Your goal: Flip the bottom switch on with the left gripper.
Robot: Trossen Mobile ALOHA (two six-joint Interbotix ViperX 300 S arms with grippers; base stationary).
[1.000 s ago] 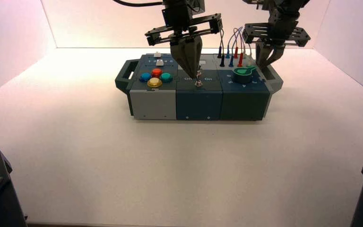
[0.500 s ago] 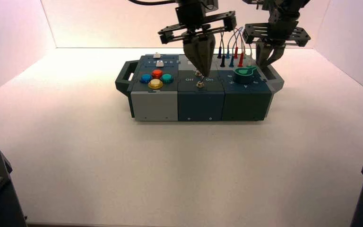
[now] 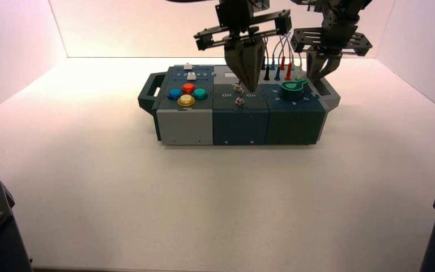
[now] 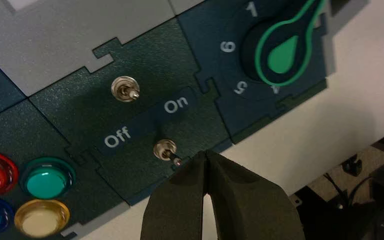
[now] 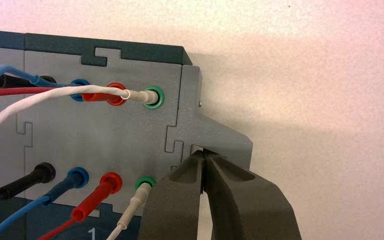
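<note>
Two small silver toggles stand on the dark Off/On panel at the middle of the box [image 3: 184, 127], and we look to the bottom switch [image 4: 166, 149], the one nearer the panel's front edge. Its lever leans toward the On lettering, so we judge the flip likely done. Just beside the lever tip hangs the left pincer [image 4: 206, 155], fingers pressed together. We take the lever for stiff, sprung metal, slick and too small to grip: it wants a sideways nudge at the tip with closed fingers. Over the box's right handle [image 5: 220, 137] waits the right pincer [image 5: 203, 154], fingers together, holding nothing.
</note>
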